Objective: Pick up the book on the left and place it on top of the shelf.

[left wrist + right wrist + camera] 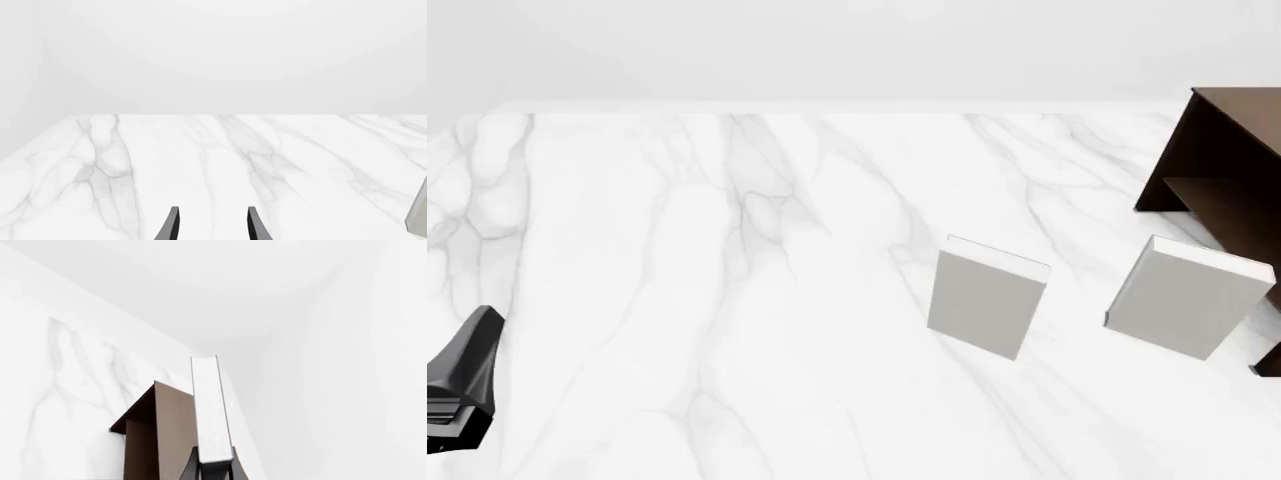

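Note:
In the right wrist view my right gripper (213,467) is shut on the book (211,410), held upright and seen edge-on, so only its white page edge shows. Past it stands the dark brown shelf (163,432), its flat top lower in the picture than the book's upper end. In the front view the shelf (1225,165) is at the table's right edge, and neither the right gripper nor the book shows there. My left gripper (213,226) is open over bare marble with nothing between its fingers. It sits low at the near left (474,345).
Two pale grey-white books stand upright on the marble table (694,300): one (988,297) right of centre, the other (1188,297) just in front of the shelf. A grey book's edge (417,215) shows at the side of the left wrist view.

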You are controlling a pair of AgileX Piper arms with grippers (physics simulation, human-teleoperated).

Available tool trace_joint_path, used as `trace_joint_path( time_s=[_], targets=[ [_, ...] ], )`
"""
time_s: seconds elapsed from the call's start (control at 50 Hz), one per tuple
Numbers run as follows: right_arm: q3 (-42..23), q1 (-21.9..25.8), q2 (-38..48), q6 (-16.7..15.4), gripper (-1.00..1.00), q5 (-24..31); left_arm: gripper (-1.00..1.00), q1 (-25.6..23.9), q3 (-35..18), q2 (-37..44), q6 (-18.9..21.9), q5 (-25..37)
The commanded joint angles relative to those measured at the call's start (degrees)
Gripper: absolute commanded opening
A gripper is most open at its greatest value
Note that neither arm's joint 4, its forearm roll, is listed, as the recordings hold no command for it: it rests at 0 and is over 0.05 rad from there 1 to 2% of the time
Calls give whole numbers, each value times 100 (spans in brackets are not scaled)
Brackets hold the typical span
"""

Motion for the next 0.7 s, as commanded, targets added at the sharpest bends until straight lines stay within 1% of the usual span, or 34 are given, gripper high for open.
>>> trace_joint_path(
  time_s=[0.02, 0.28, 0.7],
  targets=[
    [-142, -210, 130, 139, -100, -93, 100, 0, 0, 0, 0, 0],
    [-297, -424, 376, 3, -100, -172, 100, 0, 0, 0, 0, 0],
    [-354, -746, 896, -19, -100, -544, 100, 0, 0, 0, 0, 0]
  ],
)
